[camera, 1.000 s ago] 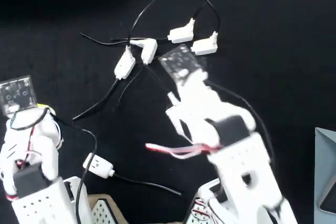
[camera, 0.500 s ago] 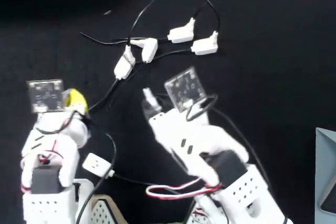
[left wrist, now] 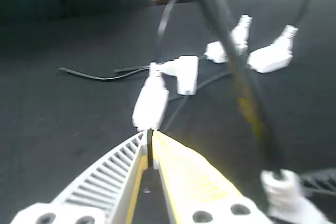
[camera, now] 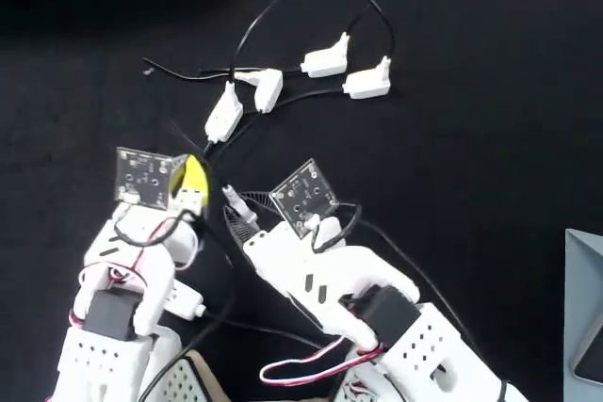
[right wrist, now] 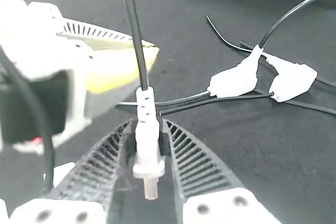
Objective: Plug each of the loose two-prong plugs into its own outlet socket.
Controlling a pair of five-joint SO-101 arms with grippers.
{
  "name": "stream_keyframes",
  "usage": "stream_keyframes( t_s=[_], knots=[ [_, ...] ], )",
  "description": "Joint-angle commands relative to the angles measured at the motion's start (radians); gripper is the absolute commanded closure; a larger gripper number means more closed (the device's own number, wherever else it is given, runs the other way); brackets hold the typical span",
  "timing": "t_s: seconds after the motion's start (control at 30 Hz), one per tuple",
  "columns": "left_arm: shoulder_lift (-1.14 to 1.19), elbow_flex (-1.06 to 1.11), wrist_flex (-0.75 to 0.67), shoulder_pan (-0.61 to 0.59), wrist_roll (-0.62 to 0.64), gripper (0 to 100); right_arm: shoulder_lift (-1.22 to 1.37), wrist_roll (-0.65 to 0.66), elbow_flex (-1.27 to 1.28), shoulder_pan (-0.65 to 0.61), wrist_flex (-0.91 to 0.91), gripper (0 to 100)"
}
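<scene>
Plug [right wrist: 146,153] within right hand [right wrist: 147,123]

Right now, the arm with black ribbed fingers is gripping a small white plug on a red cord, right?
Not quite: the cord is black, not red. The right wrist view shows the right gripper shut on the small white plug.

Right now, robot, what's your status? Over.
Right pincer shut on a white plug. Left pincer shut. Plug not plugged in yet. Its black cord runs close by the left pincer.
</scene>
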Motion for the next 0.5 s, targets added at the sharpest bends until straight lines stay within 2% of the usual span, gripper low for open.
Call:
stream_keyframes(
  t_s=[0.0,0.47],
  knots=[
    [-0.009,-0.007,-0.018,0.071,-0.068,96,-0.016,-0.002,0.001,-0.012,-0.014,98.7],
    [-0.009,-0.002,-0.015,0.240,-0.249,97,-0.016,0.000,0.044,-0.011,0.028,98.6]
  ],
)
